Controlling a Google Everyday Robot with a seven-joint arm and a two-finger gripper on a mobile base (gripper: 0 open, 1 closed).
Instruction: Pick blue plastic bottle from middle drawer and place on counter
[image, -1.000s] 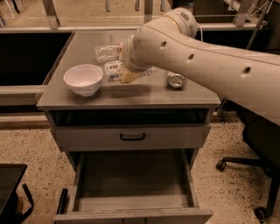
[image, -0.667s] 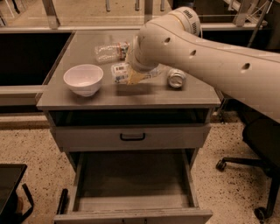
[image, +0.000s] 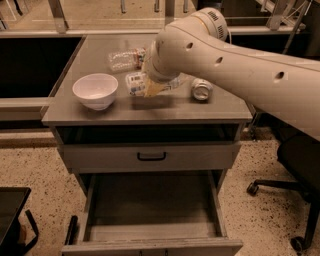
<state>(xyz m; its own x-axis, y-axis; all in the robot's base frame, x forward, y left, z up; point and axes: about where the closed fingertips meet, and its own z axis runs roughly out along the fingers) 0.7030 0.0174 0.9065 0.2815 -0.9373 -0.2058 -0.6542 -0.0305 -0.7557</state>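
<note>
So the bottle (image: 134, 83) is out of the drawer and up over the counter (image: 215, 109), about mid-counter, lying on its side. The gripper (image: 153, 90) is right on top of it, crossing its middle, so the pale label end pokes out on the left and the clear body runs off to the right. The wrist hides most of the gripper, so honestly I can't tell if it's clamped on the bottle or loose. There's a dark shadow on the counter just below them.

The bottle is stubby clear plastic and a bit crinkly looking. The counter is smooth grey metal with a slight sheen. The arm (image: 240, 62) is chunky, rounded, cream-coloured, coming in from the right.

A white round bowl (image: 95, 90) sits left of the bottle, and a shiny can (image: 201, 90) on its side to the right. A longer clear bottle (image: 125, 59) lies behind. Down below, the middle drawer (image: 150, 232) is pulled open, plain grey floor.
</note>
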